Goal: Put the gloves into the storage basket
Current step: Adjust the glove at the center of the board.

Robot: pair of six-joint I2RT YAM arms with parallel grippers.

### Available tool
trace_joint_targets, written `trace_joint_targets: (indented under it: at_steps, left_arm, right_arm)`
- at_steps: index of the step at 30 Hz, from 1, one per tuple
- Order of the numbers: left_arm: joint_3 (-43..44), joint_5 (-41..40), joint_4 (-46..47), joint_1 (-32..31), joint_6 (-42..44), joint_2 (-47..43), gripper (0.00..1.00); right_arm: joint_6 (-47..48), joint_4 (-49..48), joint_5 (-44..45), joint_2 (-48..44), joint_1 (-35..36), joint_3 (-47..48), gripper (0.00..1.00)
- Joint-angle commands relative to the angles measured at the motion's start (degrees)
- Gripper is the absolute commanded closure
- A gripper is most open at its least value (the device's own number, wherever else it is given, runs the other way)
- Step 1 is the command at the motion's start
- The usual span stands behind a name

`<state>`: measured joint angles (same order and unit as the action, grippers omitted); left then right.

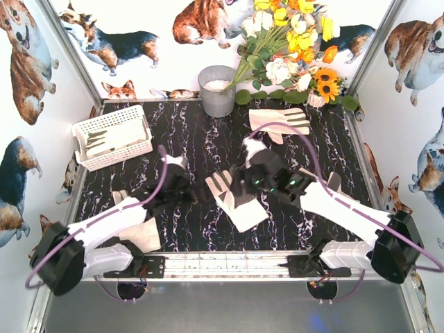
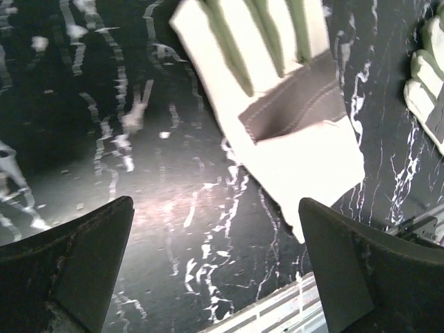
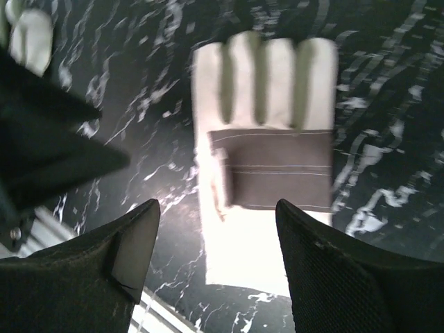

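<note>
A cream-white glove (image 1: 236,200) with a grey palm patch lies flat mid-table, between my two grippers. My left gripper (image 1: 182,189) is open and empty just left of it; in the left wrist view (image 2: 215,263) the glove (image 2: 277,104) lies ahead and to the right. My right gripper (image 1: 250,173) is open above the same glove; in the right wrist view (image 3: 218,257) its jaws straddle the glove's (image 3: 267,159) cuff without touching it. A second glove (image 1: 281,121) lies at the back right. The white lattice storage basket (image 1: 142,118) stands at the back left with gloves (image 1: 104,139) inside.
A grey round bucket (image 1: 217,90) stands at the back centre, with a flower bunch (image 1: 291,48) to its right. More cream glove fabric (image 1: 144,234) lies under the left arm. Another glove (image 2: 430,83) shows at the left wrist view's right edge. A metal rail (image 1: 229,262) runs along the near edge.
</note>
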<state>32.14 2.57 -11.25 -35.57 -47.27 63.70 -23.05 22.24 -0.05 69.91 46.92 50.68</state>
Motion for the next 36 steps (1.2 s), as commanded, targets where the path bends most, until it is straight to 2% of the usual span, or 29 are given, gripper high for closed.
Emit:
trace_joint_targets:
  at_steps: [1, 6, 13, 14, 20, 24, 28, 33, 36]
  left_arm:
    - [7.0, -9.4, 0.6, -6.6, -2.7, 5.4, 0.01]
    - [13.8, -13.0, 1.0, -11.6, -5.1, 13.7, 0.01]
    - [17.5, -11.2, 3.2, -13.6, -6.9, 21.8, 0.03]
    - [17.5, -10.5, 3.9, -13.6, -7.1, 22.5, 0.06]
    - [17.9, -7.8, 6.2, -13.9, -8.0, 25.7, 0.25]
    - [16.9, -7.1, 7.1, -14.0, -8.8, 26.7, 0.39]
    - [15.0, -7.9, 7.4, -14.0, -9.7, 25.5, 0.53]
    - [12.4, -8.4, 6.7, -14.0, -10.7, 23.2, 0.77]
    - [9.2, -9.2, 6.6, -14.0, -11.5, 20.7, 0.83]
  right_arm:
    - [-4.8, -0.7, -4.2, -2.1, -9.6, -3.2, 0.32]
    - [-7.8, -3.2, -12.6, -0.4, -18.7, -7.0, 0.33]
    - [-6.5, -6.0, -18.2, 5.2, -22.9, -8.4, 0.35]
    - [-6.2, -6.1, -19.1, 6.5, -23.2, -8.1, 0.35]
    - [-3.8, -5.9, -23.9, 15.7, -24.8, -4.8, 0.51]
    - [-3.5, -7.1, -26.0, 19.8, -24.9, -4.6, 0.56]
    - [-4.2, -9.1, -27.1, 21.7, -24.8, -5.0, 0.62]
    - [-4.5, -9.4, -26.9, 22.6, -24.9, -5.4, 0.75]
    - [-4.7, -9.5, -26.5, 23.0, -24.8, -6.0, 0.85]
